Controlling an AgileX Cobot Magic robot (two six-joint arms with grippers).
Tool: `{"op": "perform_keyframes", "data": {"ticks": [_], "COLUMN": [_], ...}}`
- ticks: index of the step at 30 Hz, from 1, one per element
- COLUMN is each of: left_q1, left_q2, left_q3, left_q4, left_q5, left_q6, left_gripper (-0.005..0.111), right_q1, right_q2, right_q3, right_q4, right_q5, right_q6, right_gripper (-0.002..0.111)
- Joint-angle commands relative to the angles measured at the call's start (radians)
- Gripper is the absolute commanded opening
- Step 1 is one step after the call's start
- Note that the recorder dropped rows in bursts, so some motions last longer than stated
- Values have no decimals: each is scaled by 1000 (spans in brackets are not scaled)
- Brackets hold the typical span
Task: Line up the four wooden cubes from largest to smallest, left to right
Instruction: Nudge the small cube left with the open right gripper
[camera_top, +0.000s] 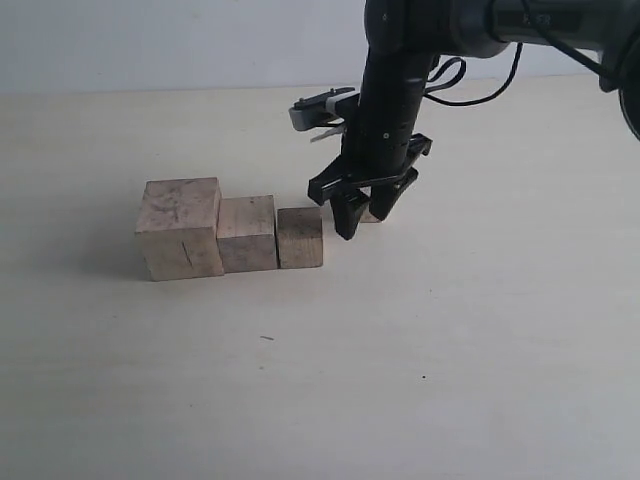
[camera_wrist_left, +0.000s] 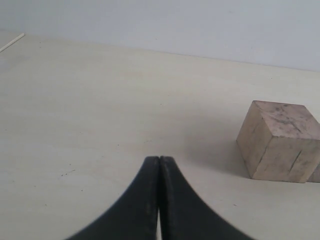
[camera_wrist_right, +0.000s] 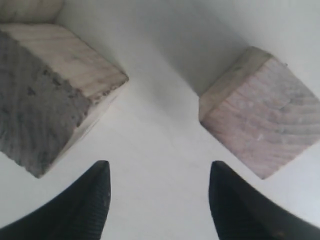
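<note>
Three of the four wooden cubes stand in a touching row: the largest (camera_top: 180, 228) on the left, a middle one (camera_top: 247, 233), then a smaller one (camera_top: 300, 238). The smallest cube (camera_top: 370, 214) sits a little right of the row, mostly hidden behind my right gripper (camera_top: 364, 222). The right wrist view shows that gripper (camera_wrist_right: 160, 170) open over bare table, with the third cube (camera_wrist_right: 50, 90) to one side and the smallest cube (camera_wrist_right: 265, 110) to the other, nothing between the fingers. My left gripper (camera_wrist_left: 159, 159) is shut and empty, away from the largest cube (camera_wrist_left: 280, 142).
The pale tabletop (camera_top: 330, 380) stretches wide in front of the row. The right arm (camera_top: 395, 90) comes down from the upper right with black cables behind it. A pale wall (camera_top: 150, 40) runs behind the table.
</note>
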Motion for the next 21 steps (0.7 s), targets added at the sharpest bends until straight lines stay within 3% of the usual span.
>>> {"op": "perform_keyframes", "data": {"ticks": [1,21], "left_q1": [-6,-6], "left_q2": [-5,-5], "left_q3": [0,0], "left_q4": [-1,-1], "left_q5": [-9,-9], "left_q6": [4,4], "left_gripper": [0,0], "right_q1": [-2,-2], "right_q2": [23,55], "right_q3": [2,2], "right_q4": [-7,132], "right_q5": [-2,-2], "right_q6": [19,19], "right_gripper": [55,55]}}
